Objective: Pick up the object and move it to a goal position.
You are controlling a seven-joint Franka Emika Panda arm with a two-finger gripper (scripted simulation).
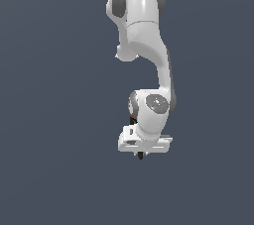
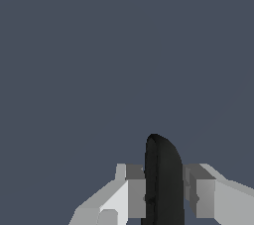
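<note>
The Panda arm (image 1: pixel 149 45) hangs down the middle of the exterior view against a plain slate-grey background, with its wrist and white hand block at the lower end. The gripper (image 1: pixel 141 155) points downward below that block.

In the wrist view, the gripper (image 2: pixel 163 196) has its two grey fingers (image 2: pixel 135 196) closed against both sides of the black spring clamp (image 2: pixel 162 179). The clamp stands edge-on between the fingers, its rounded black end projecting beyond the fingertips. Both finger faces touch the clamp, with a narrow gap visible at the near part of the right finger.

In the exterior view, the clamp (image 1: pixel 141 156) appears only as a small dark stub directly beneath the gripper. Its handles and tip cannot be made out there. A small red mark (image 1: pixel 132 118) shows beside the wrist joint; what it belongs to cannot be told.
</note>
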